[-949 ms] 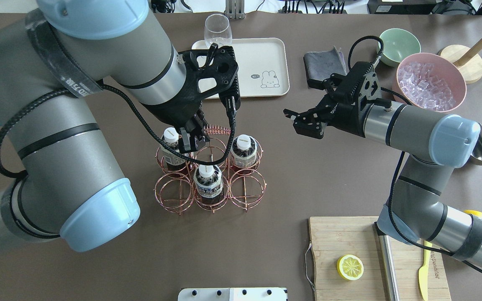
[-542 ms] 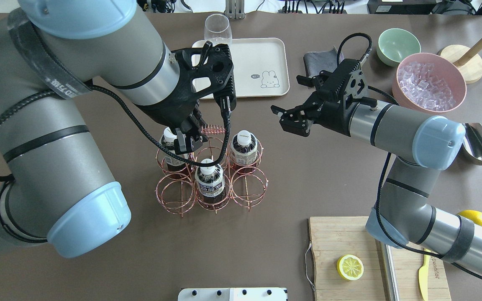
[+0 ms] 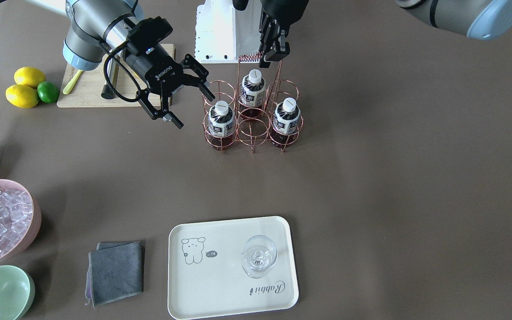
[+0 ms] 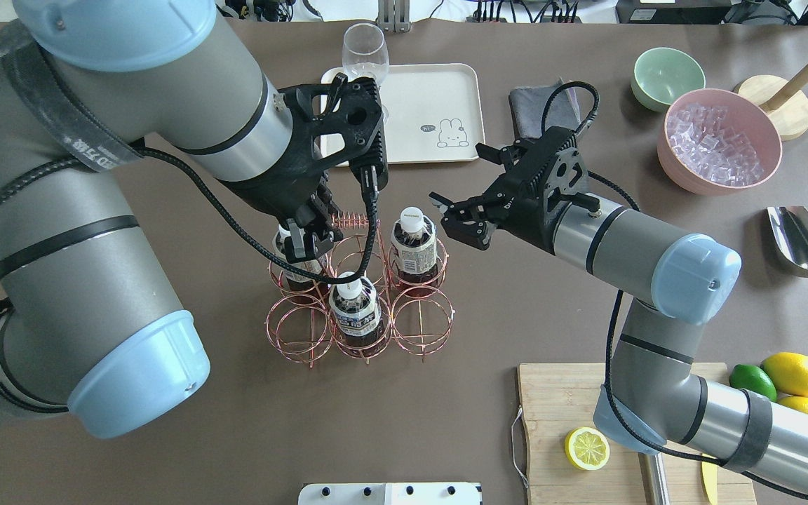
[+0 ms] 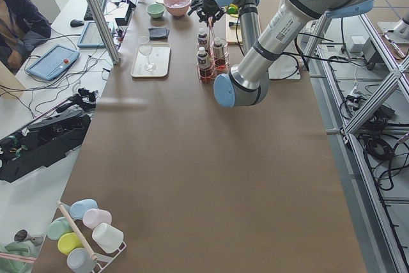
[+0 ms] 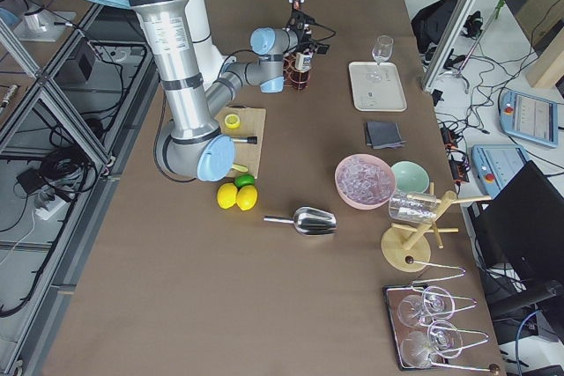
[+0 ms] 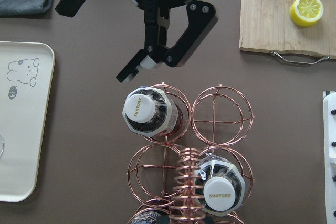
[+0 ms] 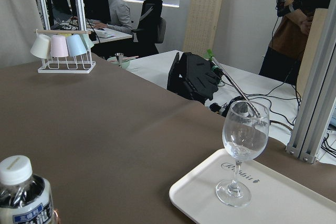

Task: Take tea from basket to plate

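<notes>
1. Approach step in hand: the right gripper is hovering just beside the nearest tea, fingers spread wide, gripping nothing.
2. The left gripper is looking pinched together on the basket's coiled handle, probably steadying it.
3. That tea is sitting in the end ring of the row nearer the plate, which is lying well apart with a wine glass on it.
4. Next, I reckon: fingers straddling the bottle, closing, then lifting straight up out of the ring.
5. The bottle is standing upright, long axis vertical, white cap pointing up.
</notes>
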### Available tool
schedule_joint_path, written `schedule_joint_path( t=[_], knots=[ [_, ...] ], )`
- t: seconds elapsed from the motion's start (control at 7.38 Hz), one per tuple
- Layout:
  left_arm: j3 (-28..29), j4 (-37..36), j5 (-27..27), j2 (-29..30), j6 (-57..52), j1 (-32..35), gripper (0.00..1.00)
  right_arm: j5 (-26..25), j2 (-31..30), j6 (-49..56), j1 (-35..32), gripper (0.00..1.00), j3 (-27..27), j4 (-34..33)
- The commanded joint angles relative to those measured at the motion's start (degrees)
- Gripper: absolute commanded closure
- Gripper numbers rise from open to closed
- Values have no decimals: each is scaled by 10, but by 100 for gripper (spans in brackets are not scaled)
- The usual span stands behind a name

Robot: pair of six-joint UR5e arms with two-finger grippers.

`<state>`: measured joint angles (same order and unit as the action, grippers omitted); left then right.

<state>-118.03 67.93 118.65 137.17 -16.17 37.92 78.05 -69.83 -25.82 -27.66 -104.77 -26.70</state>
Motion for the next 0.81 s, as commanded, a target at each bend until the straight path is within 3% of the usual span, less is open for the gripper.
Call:
schedule_joint_path(
  t=[0.0, 0.68],
  knots=[
    [0, 0, 0, 0, 0, 0, 100, -18, 0, -32, 25, 1, -7, -9],
    [3, 2, 0, 1, 0, 0, 100, -76, 0, -30, 81, 1, -4, -10]
  ],
)
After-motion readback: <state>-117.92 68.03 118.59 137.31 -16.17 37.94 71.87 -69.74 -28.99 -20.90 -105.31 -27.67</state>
